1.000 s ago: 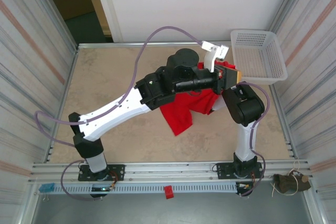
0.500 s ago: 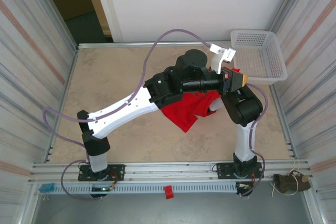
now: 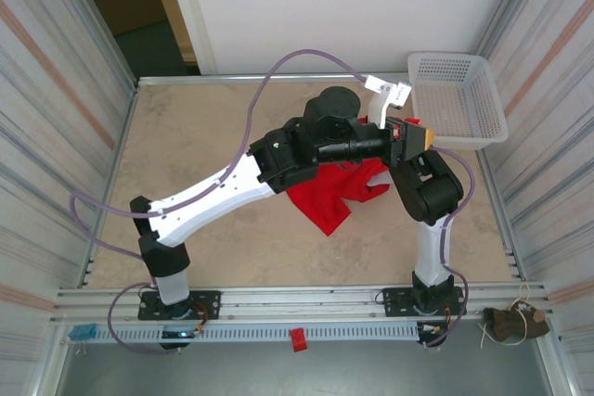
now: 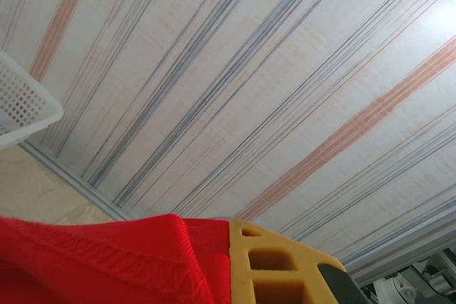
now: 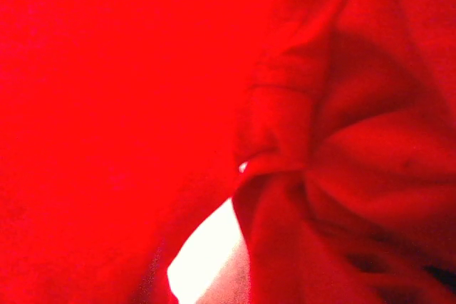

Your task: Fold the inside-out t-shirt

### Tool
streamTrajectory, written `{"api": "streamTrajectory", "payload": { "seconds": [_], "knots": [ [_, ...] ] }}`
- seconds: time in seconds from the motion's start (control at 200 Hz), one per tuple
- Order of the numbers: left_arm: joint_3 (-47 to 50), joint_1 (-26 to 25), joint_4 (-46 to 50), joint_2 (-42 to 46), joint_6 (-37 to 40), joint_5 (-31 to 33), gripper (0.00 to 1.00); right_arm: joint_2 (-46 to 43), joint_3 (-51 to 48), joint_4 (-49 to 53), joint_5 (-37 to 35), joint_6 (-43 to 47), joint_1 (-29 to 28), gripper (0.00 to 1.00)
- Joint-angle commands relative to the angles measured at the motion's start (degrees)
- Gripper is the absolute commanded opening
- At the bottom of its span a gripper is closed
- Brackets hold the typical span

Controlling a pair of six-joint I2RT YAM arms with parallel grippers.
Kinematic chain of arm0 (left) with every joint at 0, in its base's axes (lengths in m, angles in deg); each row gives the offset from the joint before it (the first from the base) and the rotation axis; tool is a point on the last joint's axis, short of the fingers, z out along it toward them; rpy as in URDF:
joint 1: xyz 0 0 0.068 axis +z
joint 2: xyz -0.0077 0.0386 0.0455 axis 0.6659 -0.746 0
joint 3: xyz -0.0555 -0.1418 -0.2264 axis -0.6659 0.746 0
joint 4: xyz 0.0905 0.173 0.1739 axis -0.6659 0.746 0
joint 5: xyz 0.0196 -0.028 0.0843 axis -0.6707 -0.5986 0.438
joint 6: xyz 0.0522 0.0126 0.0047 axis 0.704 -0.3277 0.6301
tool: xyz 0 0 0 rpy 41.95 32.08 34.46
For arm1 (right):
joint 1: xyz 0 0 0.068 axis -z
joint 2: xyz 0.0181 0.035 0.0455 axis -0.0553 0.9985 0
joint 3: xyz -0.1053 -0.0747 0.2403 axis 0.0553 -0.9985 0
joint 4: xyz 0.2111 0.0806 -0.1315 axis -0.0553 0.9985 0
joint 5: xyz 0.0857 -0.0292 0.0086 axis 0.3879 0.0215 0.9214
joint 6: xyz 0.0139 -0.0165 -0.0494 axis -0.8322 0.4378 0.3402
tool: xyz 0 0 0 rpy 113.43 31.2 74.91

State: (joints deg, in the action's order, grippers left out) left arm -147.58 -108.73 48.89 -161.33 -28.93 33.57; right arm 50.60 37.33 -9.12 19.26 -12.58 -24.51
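Note:
The red t-shirt (image 3: 332,194) hangs bunched in the right middle of the table, drawn up toward the white basket. My left gripper (image 3: 416,136) reaches across to the right and is shut on an upper edge of the shirt. In the left wrist view a stitched hem of the t-shirt (image 4: 107,261) lies pressed against the yellow finger (image 4: 281,265). Red t-shirt cloth (image 5: 107,105) covers the right wrist camera and hides its fingers. The right arm (image 3: 429,187) bends in under the left wrist, with its gripper buried in the cloth.
A white lattice basket (image 3: 459,99) sits at the back right corner, close to the left gripper, and its corner (image 4: 18,105) is in the left wrist view. Striped walls enclose the table (image 3: 204,136) on both sides. A purple cable (image 3: 278,71) loops over the left arm.
The left arm has pulled the shirt's edge right, toward the basket, then eased back slightly. The hanging cloth has drawn in and shifted right with it.

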Motion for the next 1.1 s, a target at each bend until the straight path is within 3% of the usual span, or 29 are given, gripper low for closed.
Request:
{"api": "streamTrajectory", "payload": {
  "seconds": [0.0, 0.11, 0.326, 0.511, 0.852, 1.092],
  "knots": [
    [1.33, -0.57, -5.82, 6.18, 0.43, 2.33, 0.0, 2.67, -1.78, 4.22, 0.01, -0.77, 0.11, 0.29],
    [5.62, 1.0, -6.26, 8.49, -0.79, 6.29, 0.0, 2.51, -3.14, -1.77, 4.06, 2.63, 0.47, 0.0],
    [15.54, 8.38, -7.16, 13.13, -3.47, 10.34, 0.0, -1.73, -6.06, -9.9, 13.36, 10.77, 0.61, 0.0],
    [21.69, 17.49, -6.1, 16.14, -3.35, 10.61, 0.0, -9.27, -7.11, -10.46, 22.13, 18.2, 0.96, 0.0],
    [33.18, 32.69, -3.7, 20.63, -2.31, 9.76, 0.0, -24.34, -0.92, 2.94, 30.69, 24.32, 1.84, 0.0],
    [39.68, 41.32, -3.45, 18.22, -1.72, 9.1, 0.0, -32.24, 5.44, 12.45, 33.86, 27.13, 1.5, 0.0]
  ]
}}
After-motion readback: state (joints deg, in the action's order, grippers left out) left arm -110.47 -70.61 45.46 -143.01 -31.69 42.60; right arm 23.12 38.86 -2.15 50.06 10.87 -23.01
